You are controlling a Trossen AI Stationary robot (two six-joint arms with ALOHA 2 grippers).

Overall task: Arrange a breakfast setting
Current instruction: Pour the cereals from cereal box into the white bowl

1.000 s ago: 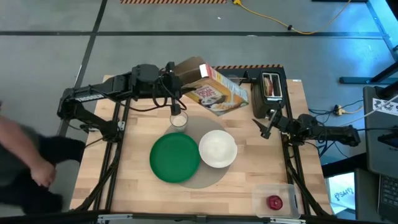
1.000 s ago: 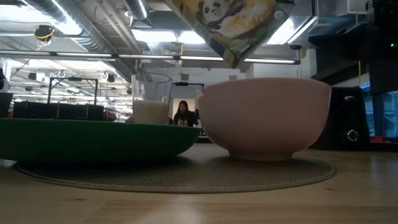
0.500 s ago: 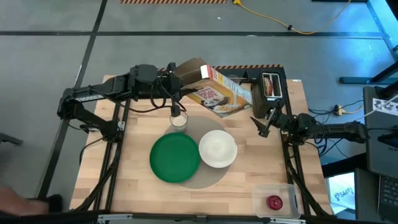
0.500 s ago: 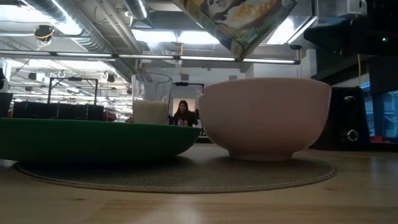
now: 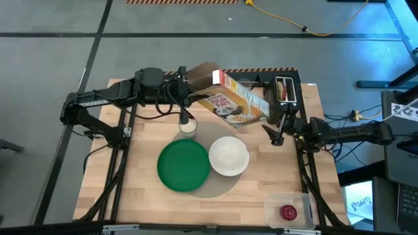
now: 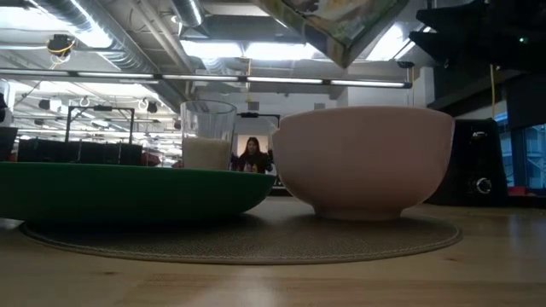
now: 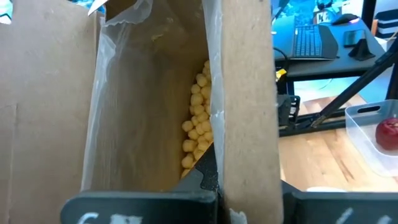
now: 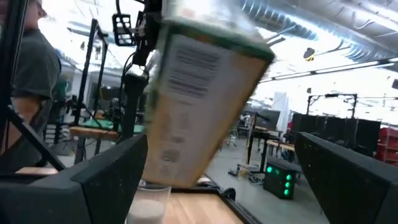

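Note:
A yellow cereal box [image 5: 232, 100] hangs in the air over the table's far middle, with my left gripper [image 5: 185, 81] shut on its open top. The box's inner bag and yellow cereal [image 7: 198, 118] show in the left wrist view. Below it a milk glass [image 5: 187, 126] stands at the far rim of the round grey mat [image 5: 212, 189]. The green plate [image 5: 183, 166] and white bowl [image 5: 228, 155] sit on the mat. My right gripper [image 5: 275, 132] is open, right of the box, pointing at the box [image 8: 199, 93] and touching nothing. My left gripper has the cardboard wall [image 7: 244, 137] at the box's open top between its fingers. One finger [image 7: 204, 178] shows inside the box beside the bag; the wall hides the other. The fingers come about level from the table's left. The box is lifted clear and lies tilted on its side.
A black toaster [image 5: 284, 94] stands at the far right corner, just beyond the box's free end. A clear tub [image 5: 302, 199] with a red apple [image 5: 288, 211] sits at the near right corner. Bare wood lies left of the plate and along the near edge.
The box's free end has swung toward the table's right edge and risen, while its open top stayed in my left gripper. My right gripper has tipped upward and crept a little toward the box, its fingers staying apart.

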